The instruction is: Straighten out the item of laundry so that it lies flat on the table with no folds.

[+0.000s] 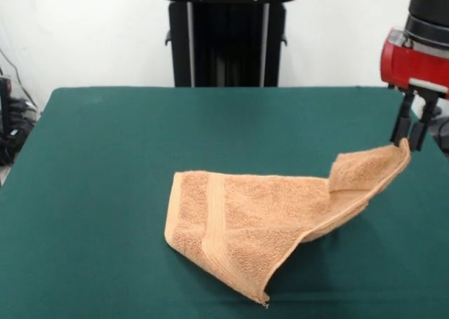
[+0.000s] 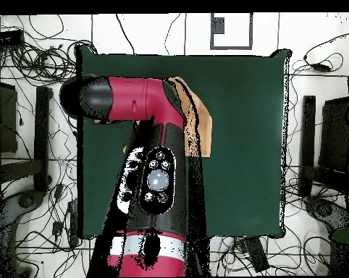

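1. One corner of the hand towel (image 1: 259, 221) is pinched in the claw (image 1: 410, 142), jaws closed on the cloth, lifted off the green bench (image 1: 105, 158) at the picture's right in the front view.
2. Rest of the towel lies mid-bench, near the front edge, a fold doubled over.
3. Overhead: arm (image 2: 152, 145) hides most of the towel.
4. Risk: thin grip, so the corner may slip out if pulled fast; dragging could bunch the fold instead of opening it.

Towel (image 1: 238, 224) rough looped terry cloth; table (image 1: 105, 158) matt felt-like cloth; arm (image 2: 152, 101) glossy plastic
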